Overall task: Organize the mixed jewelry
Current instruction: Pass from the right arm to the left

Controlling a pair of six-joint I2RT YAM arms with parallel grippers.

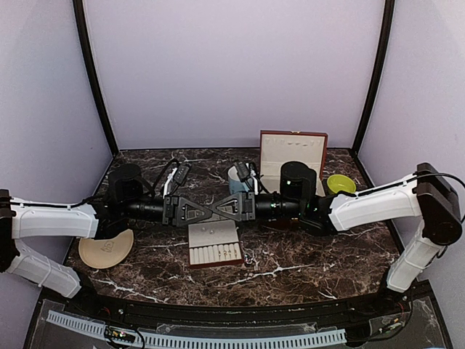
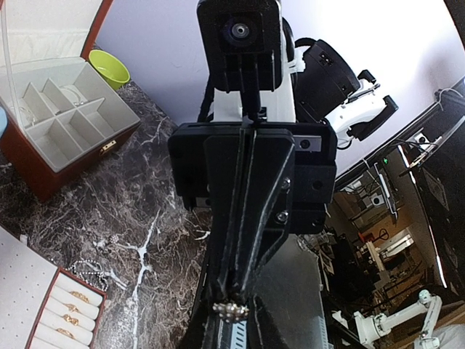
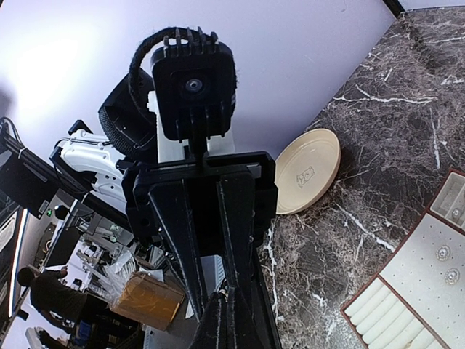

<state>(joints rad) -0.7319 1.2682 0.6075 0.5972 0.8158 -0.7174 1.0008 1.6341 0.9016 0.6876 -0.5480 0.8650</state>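
My two grippers meet tip to tip in the air above the cream slotted tray (image 1: 216, 265). Where they meet sits a small silvery beaded piece (image 2: 232, 310) of the mixed jewelry. The right gripper (image 3: 231, 302) is shut, with a glint of that piece at its tips. The left gripper (image 2: 232, 323) has its fingers drawn in against both sides of the same piece. A fine beaded chain (image 2: 91, 270) lies on the marble beside the tray. Several rings (image 2: 73, 309) sit in the tray's slots, and studs (image 3: 443, 253) are on its flat pad.
The red-brown box (image 1: 293, 149) stands open at the back, its cream compartments (image 2: 65, 123) in the left wrist view. A green bowl (image 1: 340, 183) is to its right and a blue mug (image 1: 237, 180) to its left. A cream plate (image 1: 107, 249) lies front left.
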